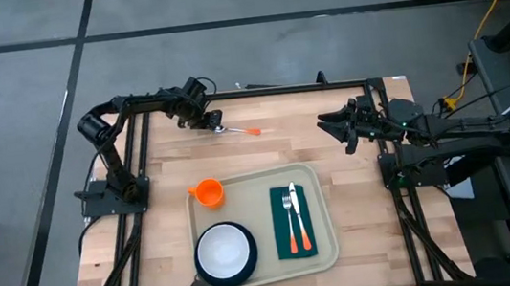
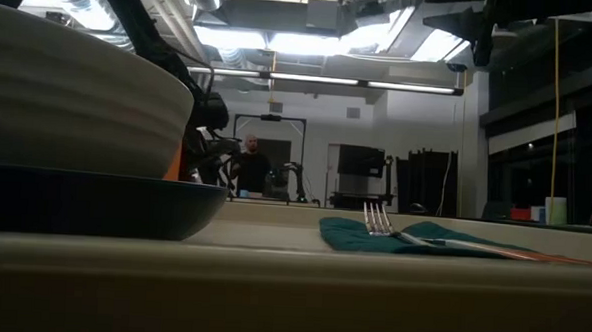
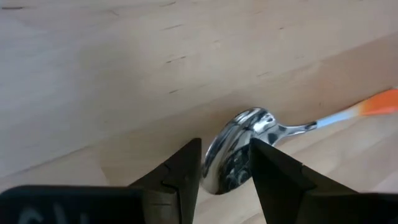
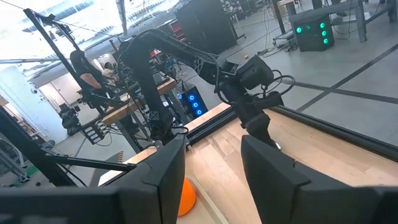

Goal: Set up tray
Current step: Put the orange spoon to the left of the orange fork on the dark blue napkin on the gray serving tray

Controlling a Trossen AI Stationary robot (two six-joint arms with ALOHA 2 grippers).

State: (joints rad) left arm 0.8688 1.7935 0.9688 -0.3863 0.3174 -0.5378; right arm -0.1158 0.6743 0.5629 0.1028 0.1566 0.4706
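A metal spoon (image 1: 234,129) with an orange handle end lies on the bare wooden table beyond the tray's far edge. My left gripper (image 1: 211,123) is low over it, slanting down and open. In the left wrist view its fingers (image 3: 186,171) stand on either side of the spoon's bowl (image 3: 239,146). The beige tray (image 1: 322,251) holds a white bowl (image 1: 224,250) on a dark plate, and a green napkin (image 1: 293,221) with a fork and a knife. An orange cup (image 1: 208,193) stands at the tray's far left corner. My right gripper (image 1: 332,123) waits open and level above the table's far right.
Black frame rails (image 1: 259,91) border the table's far and side edges. Bare wood lies between the spoon and the tray. In the low view a person (image 2: 251,169) stands in the room beyond the table, behind the bowl (image 2: 69,96) and the fork (image 2: 379,222).
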